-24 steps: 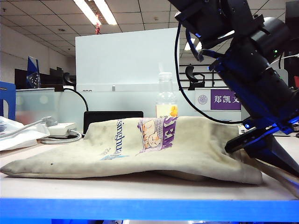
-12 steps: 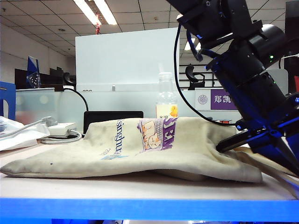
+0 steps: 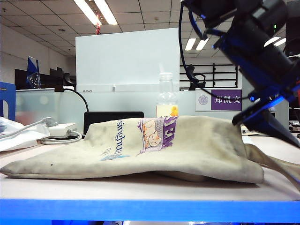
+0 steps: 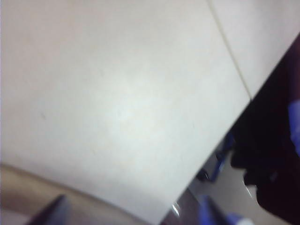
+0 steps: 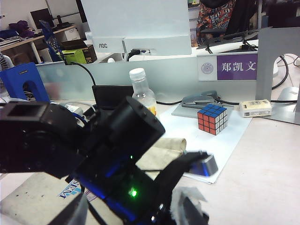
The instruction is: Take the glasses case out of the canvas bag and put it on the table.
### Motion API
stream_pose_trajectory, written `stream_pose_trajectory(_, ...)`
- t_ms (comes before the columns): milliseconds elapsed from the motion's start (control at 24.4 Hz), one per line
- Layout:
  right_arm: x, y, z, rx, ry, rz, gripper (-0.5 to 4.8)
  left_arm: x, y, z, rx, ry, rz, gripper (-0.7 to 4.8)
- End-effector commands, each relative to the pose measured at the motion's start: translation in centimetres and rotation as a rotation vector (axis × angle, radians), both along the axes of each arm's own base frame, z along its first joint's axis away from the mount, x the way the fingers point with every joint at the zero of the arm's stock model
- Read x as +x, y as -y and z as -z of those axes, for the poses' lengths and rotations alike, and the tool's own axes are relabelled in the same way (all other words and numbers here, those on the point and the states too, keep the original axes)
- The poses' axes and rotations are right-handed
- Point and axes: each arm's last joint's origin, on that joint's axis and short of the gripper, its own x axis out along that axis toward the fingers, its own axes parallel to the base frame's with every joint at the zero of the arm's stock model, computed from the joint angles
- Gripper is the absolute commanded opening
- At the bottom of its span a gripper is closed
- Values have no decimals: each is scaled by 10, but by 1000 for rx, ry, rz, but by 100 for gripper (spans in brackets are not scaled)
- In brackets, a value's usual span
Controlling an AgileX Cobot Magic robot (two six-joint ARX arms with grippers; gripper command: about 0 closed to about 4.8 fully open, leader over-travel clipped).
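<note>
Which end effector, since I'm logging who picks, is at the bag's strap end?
The left end effector: it hovers above the bag's strap end, on the exterior view's right. The right end effector sits back, visible only in its wrist view.

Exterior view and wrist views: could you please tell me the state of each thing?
Canvas bag: lying humped up on table.
Bottle: upright, capped.
Left pincer: open, empty, above bag's strap end.
Right pincer: open, empty, above table.
Glasses case: not visible.
</note>
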Motion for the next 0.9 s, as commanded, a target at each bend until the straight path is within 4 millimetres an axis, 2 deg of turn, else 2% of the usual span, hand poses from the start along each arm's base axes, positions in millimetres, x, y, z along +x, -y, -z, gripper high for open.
stream_pose_trajectory(41,-1,0,-2,0,17,0,252,0,-1,2,34,21,-32,341)
stream_pose_trajectory(287,-2,1,-4,6,45,2,252,-4,-9,25,199,-55,-27,341)
stream_pose_trajectory(491,-5,1,-4,8,55,-1,252,-7,-15,31,285,-53,-6,341)
stream_pose_trajectory(655,-7,1,-5,9,59,-7,252,-5,-12,21,259,-36,-10,340)
stream_pose_trajectory(901,-9,2,-3,4,33,-40,252,3,7,-2,109,-39,-31,337)
